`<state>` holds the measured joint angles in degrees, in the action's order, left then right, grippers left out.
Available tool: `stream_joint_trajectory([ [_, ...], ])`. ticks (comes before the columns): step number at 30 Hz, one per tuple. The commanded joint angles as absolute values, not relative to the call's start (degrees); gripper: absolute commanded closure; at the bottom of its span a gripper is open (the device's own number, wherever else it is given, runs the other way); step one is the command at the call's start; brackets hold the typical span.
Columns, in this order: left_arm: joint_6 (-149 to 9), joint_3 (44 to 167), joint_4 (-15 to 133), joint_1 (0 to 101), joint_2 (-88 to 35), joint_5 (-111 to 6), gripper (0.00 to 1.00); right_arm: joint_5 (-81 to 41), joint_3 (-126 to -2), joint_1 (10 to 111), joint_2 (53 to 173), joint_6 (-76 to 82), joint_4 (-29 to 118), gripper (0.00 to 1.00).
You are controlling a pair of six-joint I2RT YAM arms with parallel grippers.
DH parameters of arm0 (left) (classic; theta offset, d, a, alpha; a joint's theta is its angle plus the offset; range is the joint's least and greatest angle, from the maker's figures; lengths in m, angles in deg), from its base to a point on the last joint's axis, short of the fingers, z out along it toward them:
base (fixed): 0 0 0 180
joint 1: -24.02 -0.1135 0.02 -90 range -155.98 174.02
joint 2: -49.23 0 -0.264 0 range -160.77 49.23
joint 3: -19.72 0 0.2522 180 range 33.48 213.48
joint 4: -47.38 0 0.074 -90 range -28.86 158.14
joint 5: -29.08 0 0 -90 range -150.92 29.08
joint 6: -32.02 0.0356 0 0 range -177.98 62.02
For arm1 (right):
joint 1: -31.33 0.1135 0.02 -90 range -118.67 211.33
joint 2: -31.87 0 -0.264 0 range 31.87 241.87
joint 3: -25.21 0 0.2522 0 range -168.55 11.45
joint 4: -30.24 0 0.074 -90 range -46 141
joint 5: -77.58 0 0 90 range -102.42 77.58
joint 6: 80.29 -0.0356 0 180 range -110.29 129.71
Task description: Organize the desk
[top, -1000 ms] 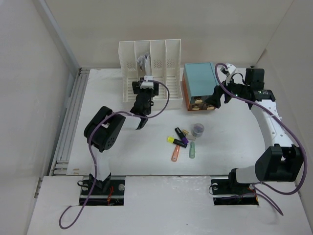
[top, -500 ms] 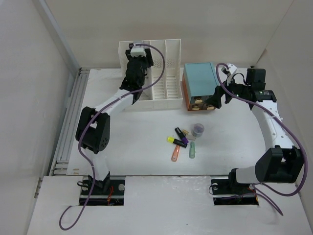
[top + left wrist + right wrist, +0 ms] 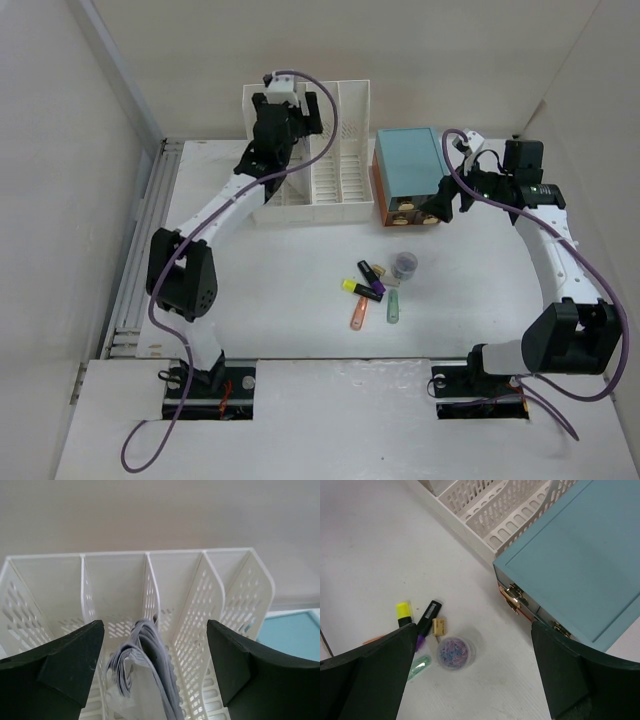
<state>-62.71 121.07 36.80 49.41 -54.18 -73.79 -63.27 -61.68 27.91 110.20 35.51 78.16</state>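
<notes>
The white desk holds a white slotted file rack at the back. My left gripper hangs above the rack with its jaws wide open. In the left wrist view it looks down on a sheaf of grey papers standing in the rack, between the jaws but apart from them. My right gripper is open and empty above the desk, in front of the teal-topped drawer box. In the right wrist view it is over the desk.
Loose items lie mid-desk: a yellow highlighter, a purple marker, an orange marker, a green marker and a tub of paper clips, which also shows in the right wrist view. A ridged rail runs along the left edge.
My left arm has swung up and back from in front of the rack to above its slots. The right arm has not moved.
</notes>
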Motion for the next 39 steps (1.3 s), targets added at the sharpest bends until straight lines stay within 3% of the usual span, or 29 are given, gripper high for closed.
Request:
stream_joint_trajectory([
  [1, -64.3, 128.1, 42.0, 49.4, -47.4, -72.8, 0.18, -65.6, -63.8, 27.5, 108.5, 36.7, 77.8, 0.00],
  [5, -65.4, 138.3, 50.0, 49.4, -45.0, -71.0, 0.20, -65.6, -63.8, 27.5, 108.5, 36.7, 77.8, 0.00],
  [9, -71.9, 149.5, 65.1, 49.4, -45.0, -64.0, 1.00, -59.7, -64.3, 27.5, 109.7, 36.1, 77.8, 0.00],
  [12, -80.1, 145.1, 72.4, 49.4, -40.9, -55.5, 1.00, -52.1, -62.9, 27.5, 108.5, 35.6, 74.3, 0.00],
  [13, -81.7, 140.9, 71.8, 49.4, -38.9, -53.0, 1.00, -49.1, -62.0, 27.5, 107.6, 34.9, 73.0, 0.11],
  [14, -82.8, 136.3, 70.7, 49.4, -36.4, -51.1, 1.00, -47.3, -60.9, 27.5, 106.6, 33.9, 69.5, 0.30],
  [15, -83.6, 131.3, 67.8, 50.0, -33.8, -49.9, 0.95, -45.3, -57.8, 27.5, 105.3, 31.5, 67.4, 0.55],
  [16, -83.6, 121.6, 66.3, 50.6, -28.3, -49.1, 0.84, -42.7, -55.9, 27.5, 102.0, 29.6, 64.9, 0.88],
  [17, -82.7, 117.2, 65.2, 50.6, -25.8, -49.6, 0.72, -37.8, -54.1, 27.5, 100.3, 28.8, 62.6, 1.00],
  [18, -81.5, 113.5, 65.2, 51.3, -23.5, -50.8, 0.57, -36.2, -52.4, 27.5, 98.7, 28.8, 59.9, 1.00],
  [19, -80.4, 108.2, 65.8, 51.3, -19.9, -53.3, 0.30, -35.0, -49.7, 27.5, 96.1, 28.8, 59.1, 1.00],
  [21, -78.9, 103.0, 65.8, 51.8, -16.7, -54.1, 0.20, -37.6, -48.0, 28.1, 94.5, 29.8, 60.6, 0.04],
  [22, -78.4, 100.3, 64.9, 51.8, -15.2, -52.8, 0.14, -38.9, -46.7, 28.1, 93.8, 29.1, 61.1, 0.00],
  [25, -78.4, 91.5, 60.9, 52.3, -11.2, -45.8, 0.07, -43.1, -46.0, 28.1, 94.7, 26.3, 64.0, 0.00],
  [26, -78.4, 88.2, 58.2, 52.3, -10.5, -42.5, 0.07, -43.6, -45.3, 28.1, 96.3, 22.3, 64.0, 0.05],
  [27, -78.4, 86.8, 56.8, 52.8, -10.5, -41.4, 0.07, -43.6, -44.6, 28.1, 97.0, 20.4, 64.0, 0.23],
  [29, -78.4, 84.4, 53.1, 52.8, -10.5, -39.6, 0.07, -43.6, -41.2, 28.1, 98.0, 15.4, 59.2, 0.25],
  [31, -79.1, 83.1, 52.4, 52.8, -10.5, -36.4, 0.10, -43.1, -39.9, 28.1, 100.2, 13.3, 56.4, 0.33],
  [39, -80.6, 82.1, 50.9, 53.4, -10.4, -34.9, 0.13, -48.4, -41.2, 25.2, 112.7, 4.1, 48.2, 0.35],
])
